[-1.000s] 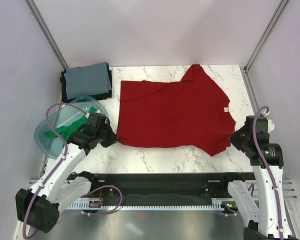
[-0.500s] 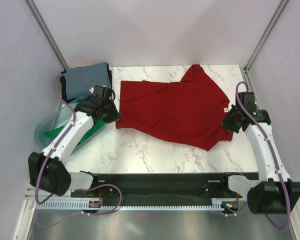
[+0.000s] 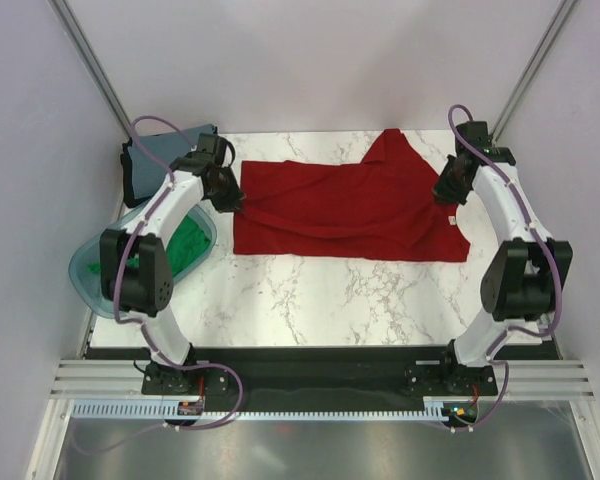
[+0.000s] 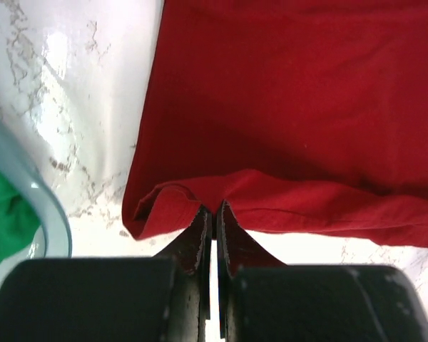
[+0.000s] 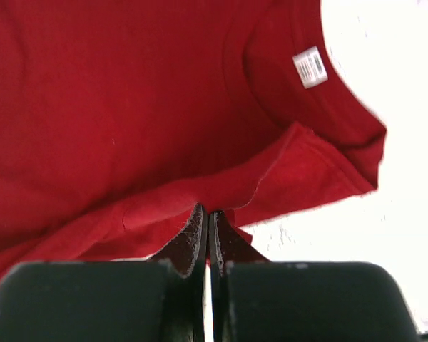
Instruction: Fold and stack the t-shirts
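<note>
**Mid-fold on marble table (image 3: 380, 290): dark red t-shirt (image 3: 350, 215), spread across the far half, pinched by left gripper (image 3: 227, 197) at hem end, right gripper (image 3: 448, 190) at collar end.**
Keep both held edges level, lower together, then smooth. Clear only from the wrists: cloth nipped between clenched fingers (image 4: 194, 242), print on the white neck label (image 5: 310, 67).

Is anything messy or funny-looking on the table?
A little. The red t-shirt is only half folded, with one sleeve poking out toward the far edge, and the green t-shirt lies crumpled in the teal basin instead of on the folded stack.
</note>
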### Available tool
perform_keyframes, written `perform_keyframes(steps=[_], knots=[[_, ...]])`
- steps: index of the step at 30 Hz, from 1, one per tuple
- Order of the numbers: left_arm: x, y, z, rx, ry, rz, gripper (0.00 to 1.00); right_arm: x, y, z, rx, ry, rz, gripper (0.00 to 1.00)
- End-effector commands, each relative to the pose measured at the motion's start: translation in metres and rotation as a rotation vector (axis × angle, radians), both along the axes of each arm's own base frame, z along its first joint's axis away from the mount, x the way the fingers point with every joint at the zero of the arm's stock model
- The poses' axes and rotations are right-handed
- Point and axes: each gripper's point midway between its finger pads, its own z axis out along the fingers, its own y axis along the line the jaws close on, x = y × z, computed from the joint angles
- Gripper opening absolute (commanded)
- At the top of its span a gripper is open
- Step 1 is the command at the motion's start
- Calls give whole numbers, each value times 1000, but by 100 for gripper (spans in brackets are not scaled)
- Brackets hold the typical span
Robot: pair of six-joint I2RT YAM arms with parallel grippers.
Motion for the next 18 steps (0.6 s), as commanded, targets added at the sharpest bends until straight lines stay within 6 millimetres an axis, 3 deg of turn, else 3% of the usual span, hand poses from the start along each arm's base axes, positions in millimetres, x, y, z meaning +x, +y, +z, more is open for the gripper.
perform_keyframes(steps=[1, 2, 3, 4, 5, 7, 9, 10, 11, 12, 13, 14, 16, 17, 18], knots=[[17, 1, -2, -12, 11, -41, 2, 34, -11, 11, -60, -51, -6, 0], [18, 4, -16, -9, 53, -34, 2, 46, -13, 5, -69, -41, -11, 0], [24, 4, -15, -11, 53, -30, 2, 52, -16, 2, -85, -37, -12, 0], [25, 7, -27, -11, 88, -22, 2, 64, -17, 7, -89, -58, -13, 0], [25, 9, -30, -12, 101, -13, 2, 72, -19, -7, -93, -30, -11, 0], [28, 11, -35, -14, 117, -4, 2, 85, -21, -11, -109, -30, 2, 0], [25, 13, -46, -21, 153, 6, 4, 102, -24, -13, -132, -42, 18, 11], [23, 10, -48, -41, 167, -5, 19, 102, -29, -14, -162, -30, 23, 30], [21, 9, -50, -49, 175, -12, 30, 102, -32, -11, -179, -29, 22, 88], [16, 8, -50, -54, 180, -18, 39, 97, -36, -10, -197, -21, 17, 98], [13, 8, -46, -57, 175, -20, 52, 92, -43, -6, -228, -17, -5, 98], [10, 9, -41, -54, 164, -14, 56, 74, -52, -4, -231, -4, -35, 98], [-1, 13, -24, -35, 125, -2, 61, 59, -62, -1, -202, -34, -79, 98], [-6, 12, -18, -31, 111, -5, 62, 30, -72, -5, -144, -27, -128, 98], [-16, 12, -18, -24, 113, 1, 62, 18, -77, -8, -117, -35, -155, 98]])
